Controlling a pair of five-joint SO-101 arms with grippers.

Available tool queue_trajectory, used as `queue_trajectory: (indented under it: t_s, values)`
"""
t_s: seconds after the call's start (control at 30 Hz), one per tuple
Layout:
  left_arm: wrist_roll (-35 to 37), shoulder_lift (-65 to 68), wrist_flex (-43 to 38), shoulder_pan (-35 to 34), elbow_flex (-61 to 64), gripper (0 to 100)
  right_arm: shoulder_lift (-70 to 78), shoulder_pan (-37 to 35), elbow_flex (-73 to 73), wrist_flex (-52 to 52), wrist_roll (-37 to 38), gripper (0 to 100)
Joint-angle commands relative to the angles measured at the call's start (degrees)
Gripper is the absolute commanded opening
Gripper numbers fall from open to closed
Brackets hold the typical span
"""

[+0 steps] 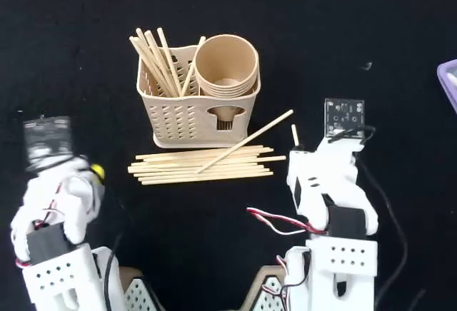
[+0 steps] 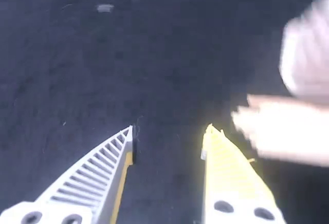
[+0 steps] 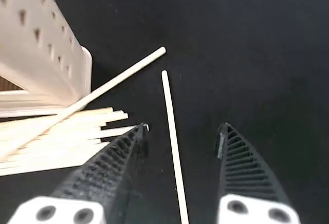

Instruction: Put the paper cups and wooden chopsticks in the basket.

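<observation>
Black tabletop (image 1: 371, 26), near the basket (image 3: 36, 54): a single chopstick (image 3: 172, 142) lies between the partly open fingers of the right gripper (image 3: 183, 127), which grips nothing

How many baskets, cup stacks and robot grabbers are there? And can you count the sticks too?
basket: 1
stack of paper cups: 1
grippers: 2, the left gripper and the right gripper
chopsticks: they overlap too much to count
Total: 4, not counting the chopsticks
</observation>
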Motion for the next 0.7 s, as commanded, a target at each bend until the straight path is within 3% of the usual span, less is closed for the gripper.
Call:
queue_trajectory:
  t_s: [0.0,0.2,0.37,0.47,0.67]
  values:
    - [-16.6,0.2,9.5,4.4,-7.9,22,0.8,1.2,4.4,-5.9,-0.4,21.5]
    - [-23.4,2.4,13.1,4.6,-8.9,22,0.4,5.5,7.8,-8.8,-0.4,21.5]
    - [-28.4,16.7,14.4,5.6,-12.3,22,0.7,8.7,8.0,-9.8,-5.4,21.5]
    - [-28.7,25.4,14.9,10.2,-17.5,22,0.6,9.3,9.6,-12.1,-5.6,21.5]
    - [-28.7,31.8,12.5,26.5,-18.0,22,0.5,9.2,10.9,-13.9,-5.6,21.5]
